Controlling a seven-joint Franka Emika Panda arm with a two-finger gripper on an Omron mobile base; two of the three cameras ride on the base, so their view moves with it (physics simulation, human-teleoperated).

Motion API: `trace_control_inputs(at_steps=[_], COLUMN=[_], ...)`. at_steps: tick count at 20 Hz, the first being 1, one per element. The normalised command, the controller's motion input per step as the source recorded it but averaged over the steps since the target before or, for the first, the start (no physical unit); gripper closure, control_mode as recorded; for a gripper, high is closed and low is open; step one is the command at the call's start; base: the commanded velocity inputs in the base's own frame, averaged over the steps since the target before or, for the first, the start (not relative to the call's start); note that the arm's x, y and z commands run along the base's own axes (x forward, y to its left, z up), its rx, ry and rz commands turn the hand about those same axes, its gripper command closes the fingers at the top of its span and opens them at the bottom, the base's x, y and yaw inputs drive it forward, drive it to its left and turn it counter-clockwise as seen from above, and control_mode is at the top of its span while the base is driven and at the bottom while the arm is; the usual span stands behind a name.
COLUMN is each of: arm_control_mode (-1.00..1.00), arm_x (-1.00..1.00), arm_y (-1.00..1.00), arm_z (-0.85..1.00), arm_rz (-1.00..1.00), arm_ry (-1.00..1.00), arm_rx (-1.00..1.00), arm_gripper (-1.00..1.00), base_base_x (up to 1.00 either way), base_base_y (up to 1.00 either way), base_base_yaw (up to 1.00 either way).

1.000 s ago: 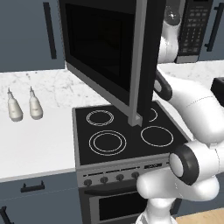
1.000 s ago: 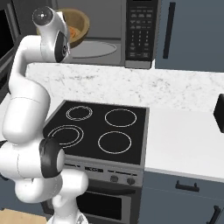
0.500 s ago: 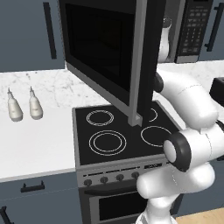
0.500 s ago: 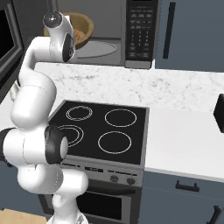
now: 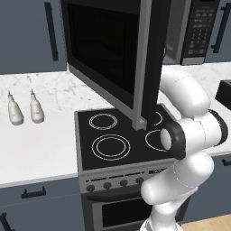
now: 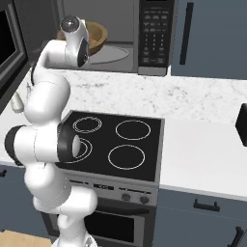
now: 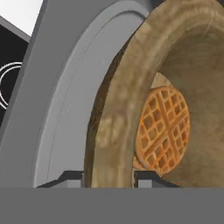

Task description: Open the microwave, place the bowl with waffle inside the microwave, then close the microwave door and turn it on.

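The microwave [image 6: 154, 34] stands open, and the microwave door [image 5: 108, 49] is swung out to the left over the stove. Inside it, the brown bowl [image 6: 98, 37] rests over the grey turntable plate [image 6: 116, 54]. In the hand view the bowl [image 7: 113, 100] shows close up, with a round golden waffle [image 7: 162, 129] lying in it. My gripper [image 7: 109, 177] straddles the bowl's near rim, one finger tip on each side, both touching it. In the left base view my arm reaches in behind the door, which hides the hand.
A black stove [image 6: 120, 140] with ring burners lies below the microwave, with an oven under it. Two small bottles [image 5: 22, 110] stand on the marble counter to the left. A dark box [image 6: 242, 123] sits at the counter's right edge.
My hand has moved right, deeper into the microwave cavity, with the bowl. The elbow has swung and the forearm now lies higher. The door has not moved.
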Motion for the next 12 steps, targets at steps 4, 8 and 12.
trace_control_inputs(at_steps=[4, 8, 12], arm_control_mode=[-1.00, -1.00, -1.00], arm_x=[0.58, 0.14, -0.46], arm_y=[0.00, 0.00, -0.06], arm_z=[-0.05, 0.07, 0.03], arm_rz=[0.00, 0.00, 0.02], arm_ry=[0.01, 0.00, 0.00], arm_rx=[0.07, 0.00, 0.00], arm_gripper=[-1.00, -1.00, -1.00], base_base_x=[0.00, 0.00, 0.00], base_base_y=[0.00, 0.00, 0.00], base_base_yaw=[0.00, 0.00, 0.00])
